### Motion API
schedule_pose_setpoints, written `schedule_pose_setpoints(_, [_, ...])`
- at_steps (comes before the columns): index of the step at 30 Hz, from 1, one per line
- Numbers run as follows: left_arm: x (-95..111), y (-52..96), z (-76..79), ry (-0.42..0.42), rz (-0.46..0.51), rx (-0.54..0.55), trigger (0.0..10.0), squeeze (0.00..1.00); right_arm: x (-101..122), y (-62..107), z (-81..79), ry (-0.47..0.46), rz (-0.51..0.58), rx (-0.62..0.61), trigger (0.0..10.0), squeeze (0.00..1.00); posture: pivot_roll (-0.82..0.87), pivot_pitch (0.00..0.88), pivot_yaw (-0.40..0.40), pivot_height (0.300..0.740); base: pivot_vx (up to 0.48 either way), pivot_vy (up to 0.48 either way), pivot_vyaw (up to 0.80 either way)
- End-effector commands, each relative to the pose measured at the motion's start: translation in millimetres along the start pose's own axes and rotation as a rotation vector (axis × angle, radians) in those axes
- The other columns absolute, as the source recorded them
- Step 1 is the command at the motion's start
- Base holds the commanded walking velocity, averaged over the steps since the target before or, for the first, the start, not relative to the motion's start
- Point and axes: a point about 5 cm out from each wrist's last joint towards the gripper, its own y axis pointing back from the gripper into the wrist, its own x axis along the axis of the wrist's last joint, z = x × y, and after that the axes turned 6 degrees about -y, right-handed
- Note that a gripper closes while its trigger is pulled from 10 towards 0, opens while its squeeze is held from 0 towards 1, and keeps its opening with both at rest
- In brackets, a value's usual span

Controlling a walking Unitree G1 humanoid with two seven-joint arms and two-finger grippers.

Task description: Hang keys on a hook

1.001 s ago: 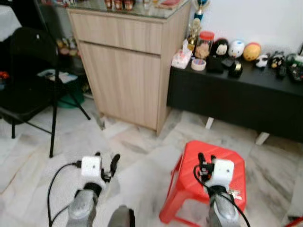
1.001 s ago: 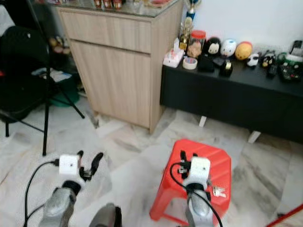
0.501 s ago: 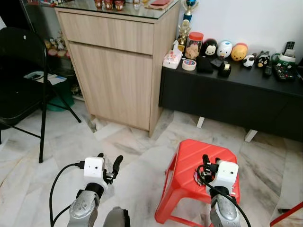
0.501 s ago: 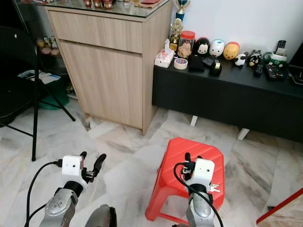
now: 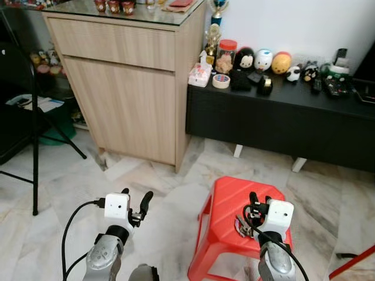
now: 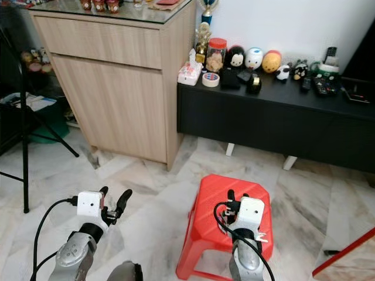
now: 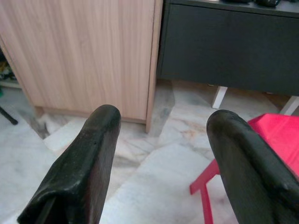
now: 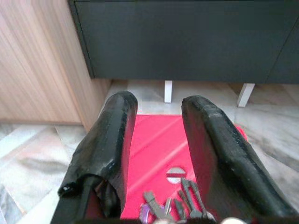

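A bunch of silver keys [image 8: 175, 205] lies on the top of a red plastic stool [image 5: 231, 199], beside the stool's round centre hole. My right gripper [image 5: 255, 200] hovers just over that stool top. Its two black fingers [image 8: 107, 140] are apart and the keys show low between them, near their base, not pinched. In the right eye view the keys [image 6: 262, 238] peek out beside the right wrist. My left gripper [image 5: 135, 196] is held over the marble floor to the left of the stool, open and holding nothing [image 7: 161, 123].
A light wooden cabinet [image 5: 129, 76] stands ahead on the left. A low black bench [image 5: 281, 117] with figurines and jars runs along the wall on the right. Black chair legs [image 5: 35, 134] are at far left and a red bar [image 5: 351, 266] at bottom right.
The whole view has slid left and sharpened, so the camera has turned. The right gripper stays over the stool, a little nearer its middle. Both grippers keep their finger spread.
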Motion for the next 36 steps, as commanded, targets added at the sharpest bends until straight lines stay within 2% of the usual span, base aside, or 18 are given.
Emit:
schedule_pose_setpoints(1, [-0.1, -0.5, 3.5, 0.015, -0.001, -0.008, 10.0, 0.0, -0.2, 0.9, 4.5, 0.002, 0.002, -0.013, 10.0, 0.0, -0.01, 0.0, -0.045, 0.648, 0.259, 0.0, 0.0])
schedule_pose_setpoints(36, [-0.1, 0.3, 2.3, 0.012, 0.0, -0.002, 10.0, 0.0, -4.1, 2.6, 1.7, -0.001, -0.019, -0.003, 10.0, 0.0, 0.0, 0.019, -0.047, 0.648, 0.253, 0.0, 0.0])
